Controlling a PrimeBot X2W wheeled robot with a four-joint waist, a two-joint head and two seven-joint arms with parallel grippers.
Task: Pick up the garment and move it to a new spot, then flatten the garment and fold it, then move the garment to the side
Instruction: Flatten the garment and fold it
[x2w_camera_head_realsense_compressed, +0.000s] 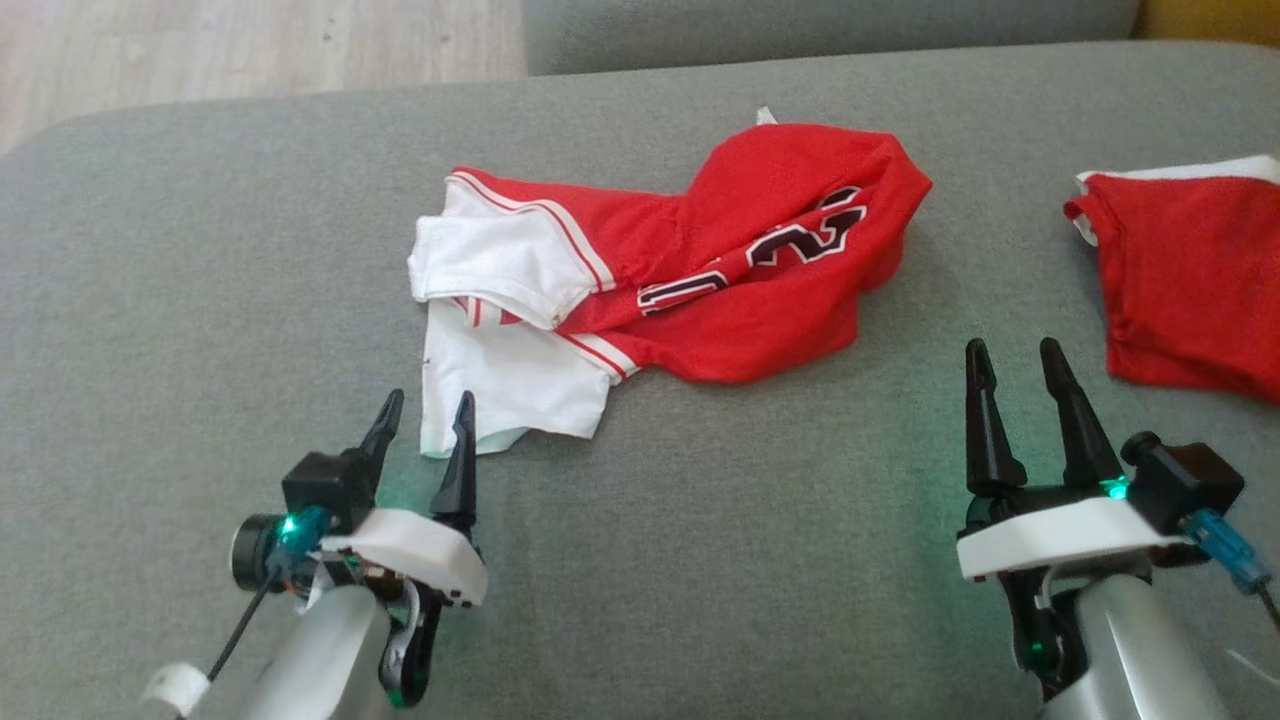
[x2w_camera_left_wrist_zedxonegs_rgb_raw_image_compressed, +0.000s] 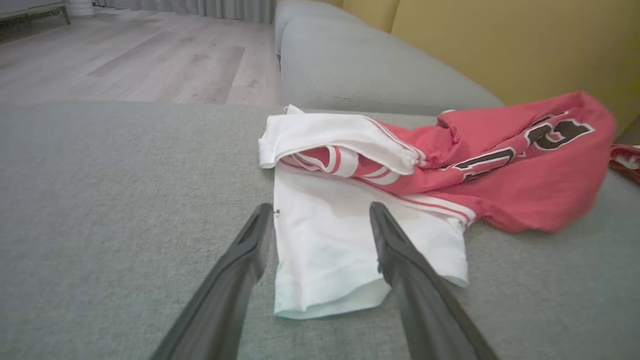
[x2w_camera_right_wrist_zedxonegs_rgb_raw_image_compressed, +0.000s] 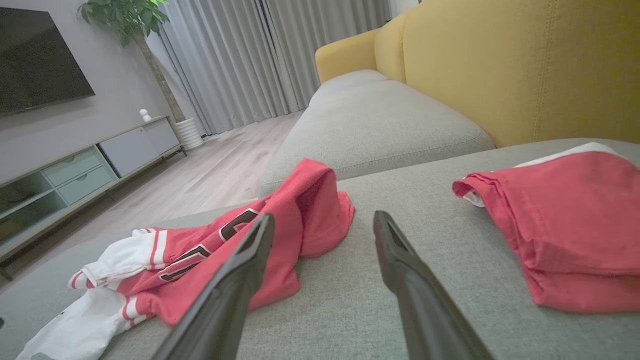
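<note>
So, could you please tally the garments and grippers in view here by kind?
crumpled red-and-white jersey: 1
folded red garment: 1
open grippers: 2 (left gripper, right gripper)
Total: 4

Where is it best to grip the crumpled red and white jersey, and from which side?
Probably the white sleeve of the jersey. It lies flat on the grey cushion and sticks out toward the robot, with its hem free. The open left gripper sits just before that hem, so come from the near side, low, and pinch the edge. The bunched red body offers no clean edge.
</note>
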